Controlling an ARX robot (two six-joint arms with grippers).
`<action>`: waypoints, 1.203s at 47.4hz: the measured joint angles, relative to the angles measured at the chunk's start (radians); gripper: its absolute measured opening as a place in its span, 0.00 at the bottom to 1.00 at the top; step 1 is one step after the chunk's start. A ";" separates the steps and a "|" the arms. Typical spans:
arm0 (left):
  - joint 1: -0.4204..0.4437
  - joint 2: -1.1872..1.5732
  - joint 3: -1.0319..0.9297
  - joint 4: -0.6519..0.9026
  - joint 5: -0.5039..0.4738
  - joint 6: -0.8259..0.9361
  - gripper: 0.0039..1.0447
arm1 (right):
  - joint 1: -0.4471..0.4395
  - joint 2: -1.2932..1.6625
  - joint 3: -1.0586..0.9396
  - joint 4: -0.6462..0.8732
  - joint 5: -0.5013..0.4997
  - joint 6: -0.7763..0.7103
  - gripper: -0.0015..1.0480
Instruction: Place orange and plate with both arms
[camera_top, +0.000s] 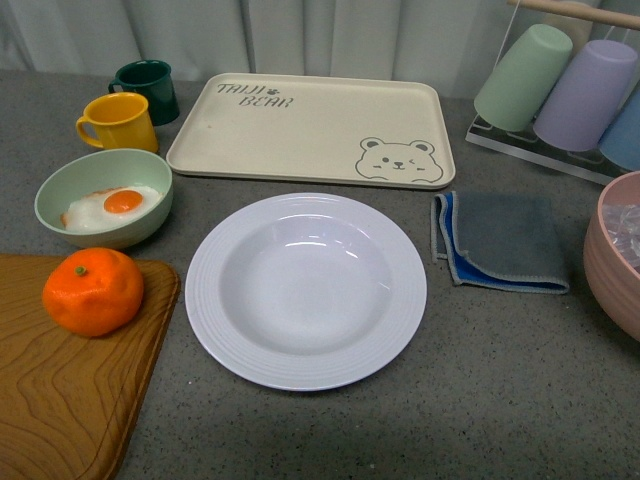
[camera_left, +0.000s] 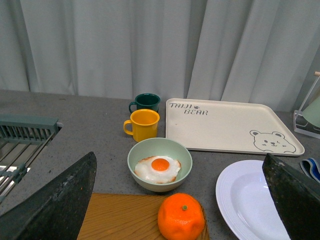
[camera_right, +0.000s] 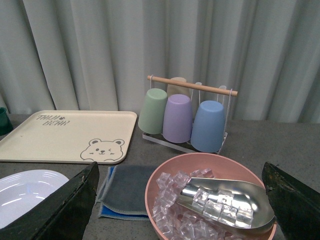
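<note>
The orange (camera_top: 92, 290) sits at the lower left of the front view, on the far right corner of a wooden board (camera_top: 70, 400). The plate (camera_top: 305, 290) lies empty at centre frame on the grey counter (camera_top: 500, 380), just beside the board. The fruit looks firm but yielding, light, with a lumpy, slightly waxy skin. It would likely roll if nudged, so a grip across its widest girth with gentle pressure seems safest. The plate appears stiff, glazed and slick, probably breakable and the heavier of the two. Its wide ridged rim is the obvious purchase, taken at the edge, where it lies low against the counter.

Neither arm shows in the front view. Each wrist camera shows its own fingers spread wide and empty: the left end effector (camera_left: 179, 165) is released and faces the orange, and the right end effector (camera_right: 180, 167) is released above a pink bowl of ice (camera_right: 210, 200).

Behind the orange stands a pale green bowl (camera_top: 100, 195) holding a fried egg. A cream bear tray (camera_top: 310, 125) fills the upper centre, and a folded grey cloth (camera_top: 500, 240) lies right of the plate.
</note>
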 joint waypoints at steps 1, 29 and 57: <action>0.000 0.000 0.000 0.000 0.000 0.000 0.94 | 0.000 0.000 0.000 0.000 0.000 0.000 0.91; 0.000 0.000 0.000 0.000 0.000 0.000 0.94 | 0.000 0.000 0.000 0.000 0.000 0.000 0.91; -0.016 0.015 0.010 -0.034 -0.054 -0.009 0.94 | 0.000 0.000 0.000 0.000 0.000 0.000 0.91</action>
